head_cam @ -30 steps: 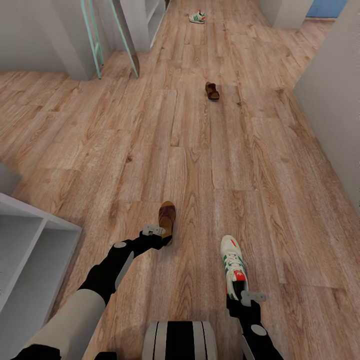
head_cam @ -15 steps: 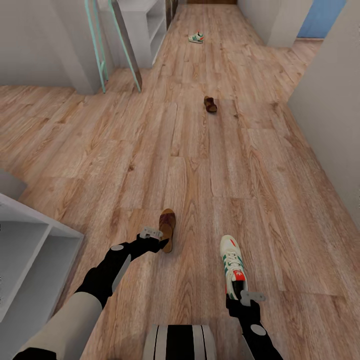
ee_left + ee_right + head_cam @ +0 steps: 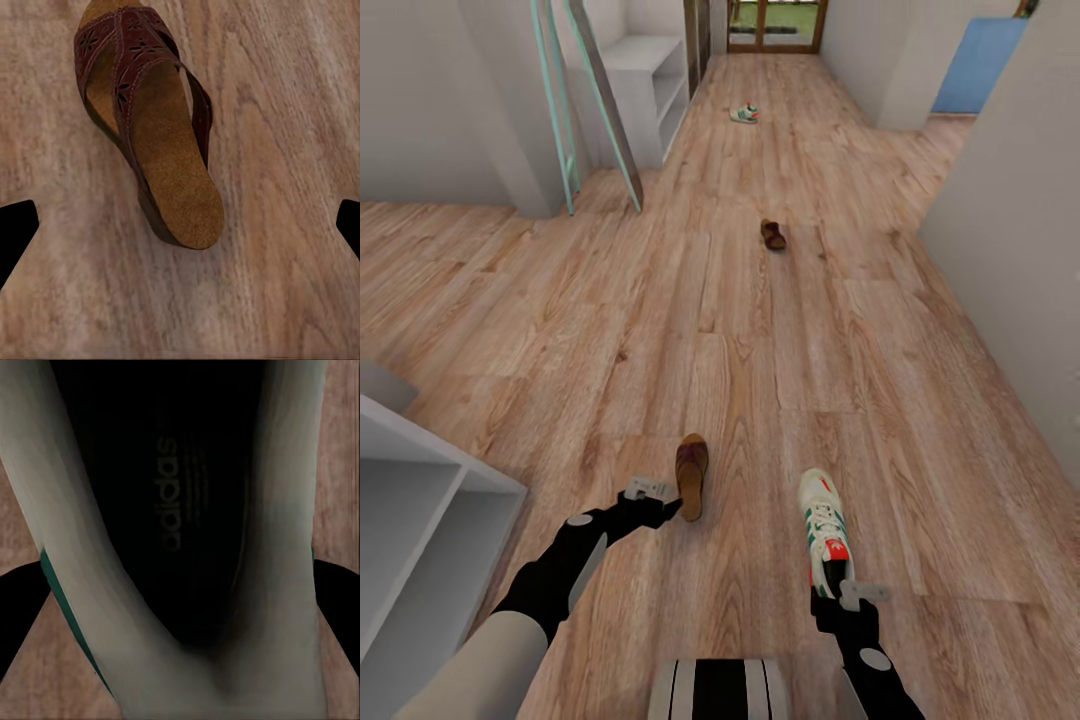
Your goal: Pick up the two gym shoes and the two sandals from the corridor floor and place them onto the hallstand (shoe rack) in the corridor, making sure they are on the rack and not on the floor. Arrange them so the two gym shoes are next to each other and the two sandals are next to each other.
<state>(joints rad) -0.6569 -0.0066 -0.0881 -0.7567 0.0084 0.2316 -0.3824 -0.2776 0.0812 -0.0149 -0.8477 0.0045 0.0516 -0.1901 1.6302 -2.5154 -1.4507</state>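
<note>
Right claw [image 3: 837, 590] at gym shoe [image 3: 825, 530] heel, toe pointing away

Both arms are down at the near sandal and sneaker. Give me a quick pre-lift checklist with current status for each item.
1. Left gripper open around the near sandal: ok in the left wrist view, the fingers stand wide and the sandal lies ahead of them, not yet between.
2. Right gripper at the near gym shoe heel: ok, the shoe opening is right in front.
3. Right gripper shut on the shoe: cannot tell.
4. Far sandal and far gym shoe off the floor: not ok.
5. Hallstand located: cannot tell.
</note>
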